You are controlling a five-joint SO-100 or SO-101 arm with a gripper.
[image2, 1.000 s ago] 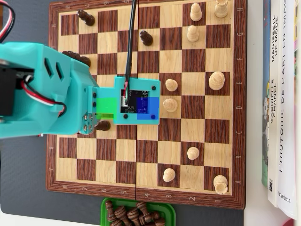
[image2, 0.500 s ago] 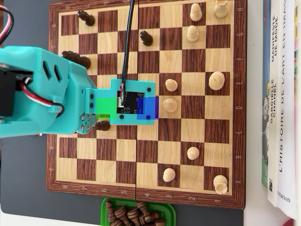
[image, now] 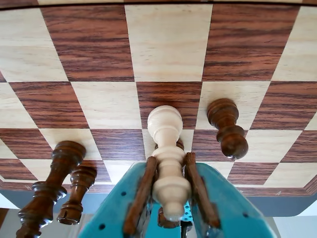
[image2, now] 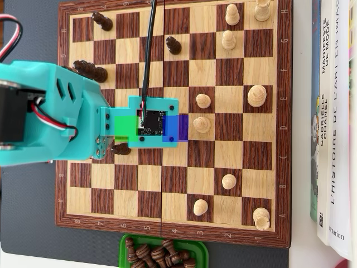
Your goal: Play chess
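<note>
We see the gripper (image: 171, 210) in the wrist view pinching a light bishop (image: 167, 158) between its 2 brown-padded fingers (image: 140, 198), the piece tilted so its base points toward the chessboard (image: 168, 44). Just right of it a dark pawn (image: 227, 128) stands alone, and 2 taller dark pieces (image: 54, 188) cluster at the lower left near the board's border.

The overhead view hides that grasp: the teal arm (image2: 50, 111) and its camera board (image2: 153, 121) cover the jaws and the held bishop. Only there do we see the light pieces (image2: 228, 39) scattered over the right half, a green tray (image2: 128, 245) of captured dark pieces below the board's lower edge, and books (image2: 334, 111) along the right side.

In the wrist view, the squares beyond the held bishop lie bare up to the board's middle fold.
</note>
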